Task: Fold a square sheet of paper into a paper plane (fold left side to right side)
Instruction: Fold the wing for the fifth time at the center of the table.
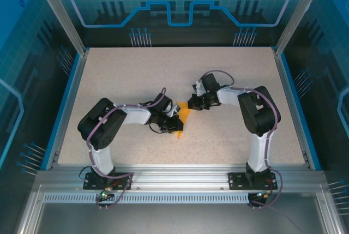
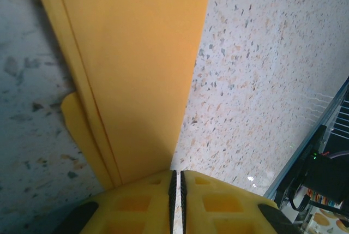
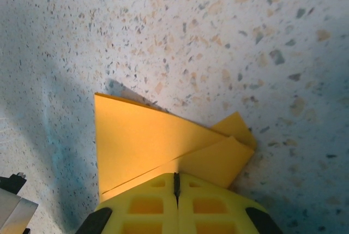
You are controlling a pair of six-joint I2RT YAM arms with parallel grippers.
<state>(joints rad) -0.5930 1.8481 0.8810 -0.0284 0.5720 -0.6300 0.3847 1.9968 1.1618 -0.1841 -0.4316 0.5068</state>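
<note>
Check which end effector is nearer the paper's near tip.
Left. Left end effector sits beside that tip of the orange paper; right end effector is at its far end.

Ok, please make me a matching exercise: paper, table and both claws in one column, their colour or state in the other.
Column one: 1 paper; 2 table; 3 left claw; 4 right claw.
Column two: a speckled beige; b shut on a long straight fold; c orange; d shut on triangular flaps.
Pairs: 1-c, 2-a, 3-b, 4-d.
</note>
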